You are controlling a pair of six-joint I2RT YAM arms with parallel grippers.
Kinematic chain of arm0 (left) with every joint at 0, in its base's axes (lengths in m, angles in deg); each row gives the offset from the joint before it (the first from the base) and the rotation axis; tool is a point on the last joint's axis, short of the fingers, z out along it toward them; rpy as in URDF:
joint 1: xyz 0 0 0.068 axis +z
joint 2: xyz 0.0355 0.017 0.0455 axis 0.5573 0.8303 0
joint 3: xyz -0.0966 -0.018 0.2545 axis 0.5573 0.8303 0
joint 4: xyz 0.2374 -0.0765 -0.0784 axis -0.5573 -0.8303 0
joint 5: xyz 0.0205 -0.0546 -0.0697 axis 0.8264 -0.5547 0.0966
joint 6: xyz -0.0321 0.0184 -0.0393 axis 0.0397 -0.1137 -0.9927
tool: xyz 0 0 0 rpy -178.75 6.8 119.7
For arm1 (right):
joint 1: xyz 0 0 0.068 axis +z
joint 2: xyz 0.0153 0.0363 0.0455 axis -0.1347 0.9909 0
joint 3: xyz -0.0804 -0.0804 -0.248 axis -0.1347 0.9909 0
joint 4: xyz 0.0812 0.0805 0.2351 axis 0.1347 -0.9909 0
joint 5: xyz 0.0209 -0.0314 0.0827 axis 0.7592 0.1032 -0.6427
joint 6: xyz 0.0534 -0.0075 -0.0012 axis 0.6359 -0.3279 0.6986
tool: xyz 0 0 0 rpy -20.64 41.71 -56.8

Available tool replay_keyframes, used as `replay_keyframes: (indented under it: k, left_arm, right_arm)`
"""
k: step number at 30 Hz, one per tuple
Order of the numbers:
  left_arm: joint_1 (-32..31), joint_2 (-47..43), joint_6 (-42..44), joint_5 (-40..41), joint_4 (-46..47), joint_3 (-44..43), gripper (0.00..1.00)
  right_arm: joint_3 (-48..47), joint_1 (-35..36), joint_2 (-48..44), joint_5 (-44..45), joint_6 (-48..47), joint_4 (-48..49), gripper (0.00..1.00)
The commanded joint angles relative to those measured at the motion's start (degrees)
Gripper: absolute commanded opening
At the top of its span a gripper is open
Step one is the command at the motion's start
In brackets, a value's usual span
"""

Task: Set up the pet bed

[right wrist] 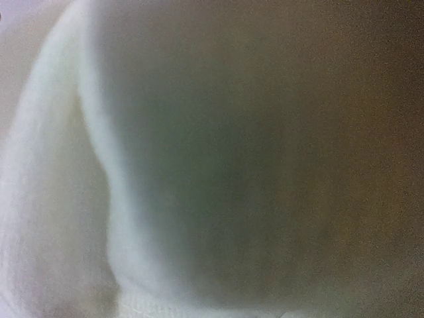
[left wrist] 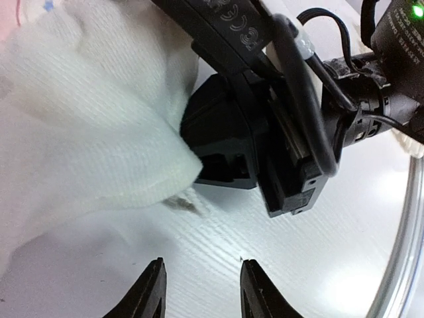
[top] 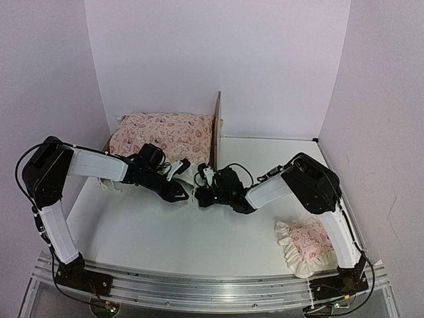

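The pet bed stands at the back left, its plywood headboard (top: pixel 216 129) upright on its right end. The pink heart-print mattress cushion (top: pixel 162 136) lies on it and hides the slats. Its white ruffle (top: pixel 189 172) hangs toward the front, and it also shows in the left wrist view (left wrist: pixel 79 132). My left gripper (top: pixel 180 191) (left wrist: pixel 201 278) is open and empty, just above the white table, beside the ruffle. My right gripper (top: pixel 202 182) (left wrist: pixel 232 132) is at the ruffle's edge. White cloth (right wrist: pixel 66 199) fills the right wrist view and hides its fingers.
The small pink ruffled pillow (top: pixel 305 246) lies at the front right, beside the right arm's base. White walls close in the table at the back and on both sides. The two grippers are almost touching in the middle of the table.
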Motion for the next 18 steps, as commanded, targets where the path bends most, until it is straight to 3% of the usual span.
replay_keyframes:
  k: [1, 4, 8, 13, 18]
  left_arm:
    - [0.87, -2.10, 11.20, 9.95, 3.07, -0.37, 0.40]
    - [0.89, 0.88, 21.01, 11.13, 12.30, 0.93, 0.40]
    - [0.88, 3.95, 33.74, 5.77, 18.80, 1.21, 0.40]
    - [0.89, 7.44, 44.27, 0.98, 14.92, -1.03, 0.39]
    - [1.02, 9.18, 44.18, 0.90, 12.29, -2.41, 0.39]
  right_arm:
    - [0.16, 0.05, 1.11, -2.61, 0.56, 0.54, 0.00]
    - [0.59, 0.05, 0.93, -5.00, -0.39, 0.74, 0.00]
    - [1.43, 0.06, 0.30, -6.70, -2.43, 0.89, 0.00]
    - [1.75, 0.10, 0.15, -7.31, -3.51, 0.89, 0.00]
    - [1.66, 0.08, 0.04, -7.84, -4.10, 1.09, 0.00]
